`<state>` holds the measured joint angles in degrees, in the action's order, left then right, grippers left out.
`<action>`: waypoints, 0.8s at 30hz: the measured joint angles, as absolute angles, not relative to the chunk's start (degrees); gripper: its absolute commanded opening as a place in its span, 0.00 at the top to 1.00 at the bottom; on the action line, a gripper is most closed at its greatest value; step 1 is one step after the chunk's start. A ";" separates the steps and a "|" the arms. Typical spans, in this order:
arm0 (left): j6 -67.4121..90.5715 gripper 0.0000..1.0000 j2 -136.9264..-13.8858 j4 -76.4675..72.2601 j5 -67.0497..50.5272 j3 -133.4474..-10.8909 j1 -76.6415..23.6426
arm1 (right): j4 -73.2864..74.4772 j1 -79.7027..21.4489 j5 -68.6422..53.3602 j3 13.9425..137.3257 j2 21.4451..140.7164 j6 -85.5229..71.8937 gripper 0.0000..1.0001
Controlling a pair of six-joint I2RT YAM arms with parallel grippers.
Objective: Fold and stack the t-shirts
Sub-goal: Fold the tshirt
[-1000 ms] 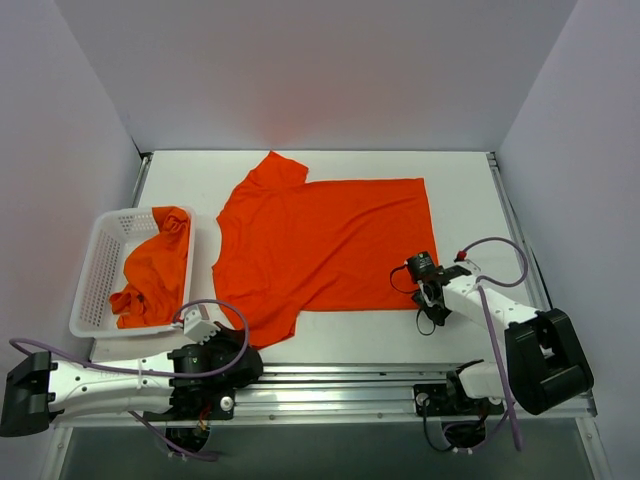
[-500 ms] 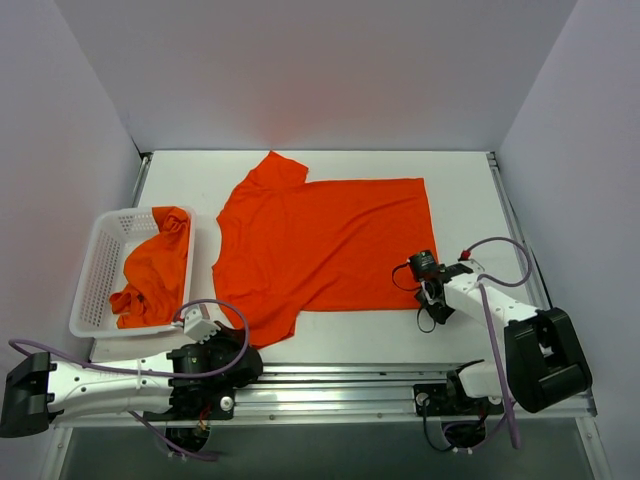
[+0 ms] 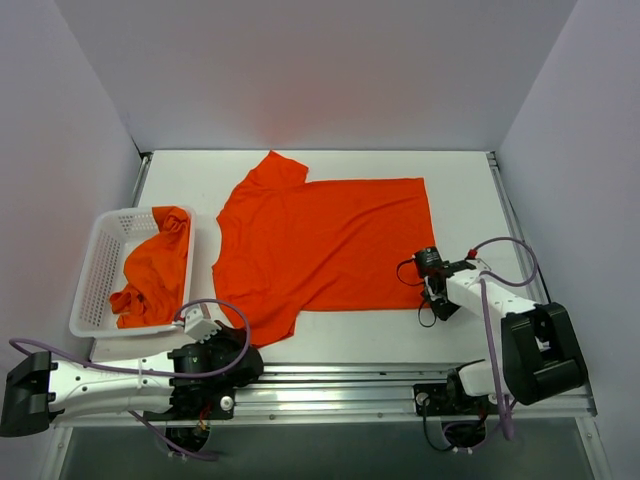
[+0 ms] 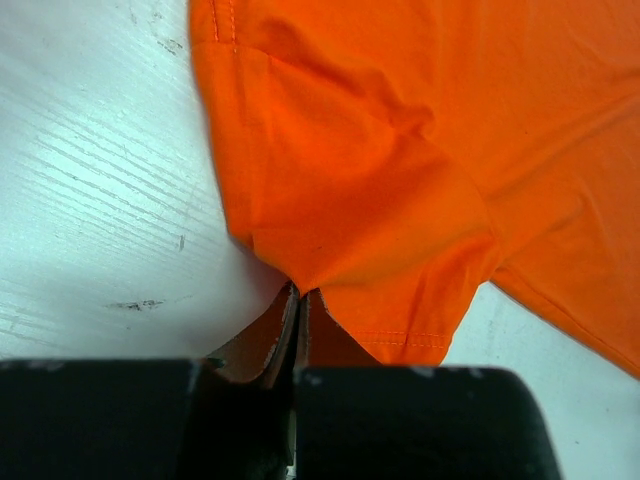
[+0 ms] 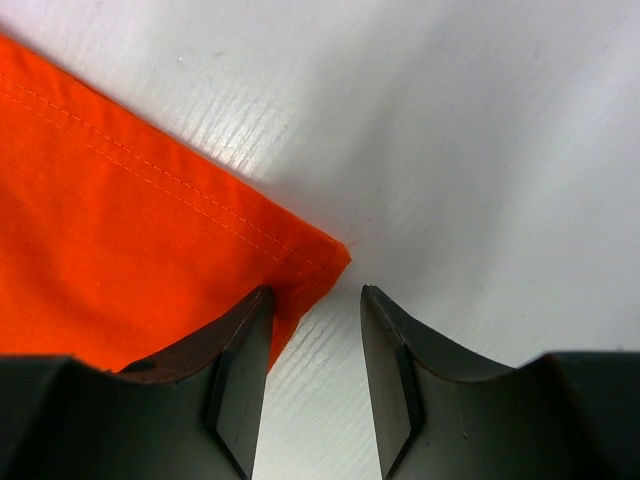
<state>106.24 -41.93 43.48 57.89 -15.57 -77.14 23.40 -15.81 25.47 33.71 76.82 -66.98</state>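
One orange-red t-shirt (image 3: 320,245) lies spread flat in the middle of the table. Its near sleeve (image 4: 350,210) rises into a small peak at my left gripper (image 4: 300,296), which is shut on that fabric; in the top view this left gripper (image 3: 243,338) is at the shirt's near left. My right gripper (image 5: 315,295) stands open low over the table at the shirt's near right hem corner (image 5: 325,255). Its left finger (image 5: 240,350) overlaps the hem, and the right finger is over bare table. In the top view the right gripper (image 3: 434,300) is at that corner. A second t-shirt (image 3: 155,265) lies crumpled in the basket.
The white perforated basket (image 3: 100,250) stands at the left edge of the table. White walls close in the back and both sides. A metal rail (image 3: 340,378) runs along the near edge by the arm bases.
My right gripper has shifted slightly to the right, to the shirt's near right corner, and its jaws have narrowed a little. The left arm and the shirts have not moved.
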 measured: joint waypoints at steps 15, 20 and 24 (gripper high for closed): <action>105.75 0.98 -40.93 43.03 57.87 -15.55 -77.14 | 18.98 -12.03 25.54 35.62 80.12 -63.94 1.00; 105.67 0.98 -40.93 43.11 57.84 -15.55 -77.14 | 17.80 -11.22 25.15 34.68 78.94 -63.29 1.00; 105.49 0.98 -40.99 45.45 57.28 -16.88 -77.14 | 18.48 -11.33 24.32 32.69 75.22 -63.20 1.00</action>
